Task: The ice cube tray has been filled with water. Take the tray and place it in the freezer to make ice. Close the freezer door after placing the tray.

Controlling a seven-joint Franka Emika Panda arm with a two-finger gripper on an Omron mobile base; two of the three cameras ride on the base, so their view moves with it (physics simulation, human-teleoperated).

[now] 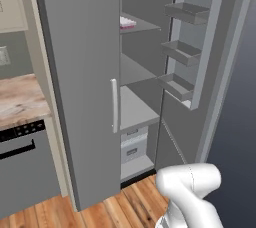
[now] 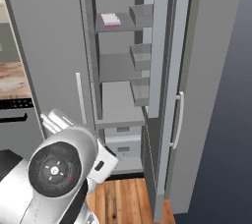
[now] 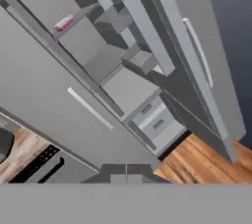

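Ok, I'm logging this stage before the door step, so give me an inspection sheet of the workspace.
Surface: wood plank floor in front of the fridge.
Job's things: ice cube tray lies flat on an upper shelf inside the freezer; freezer door stands open, its bins bare.
Clutter: nothing seen.
Grippers: pincer shut, holding nothing, pointed toward the open compartment.
Cables: nothing seen.
Surroundings: wider grey door closed; two drawers at the freezer bottom; wooden counter to the left.
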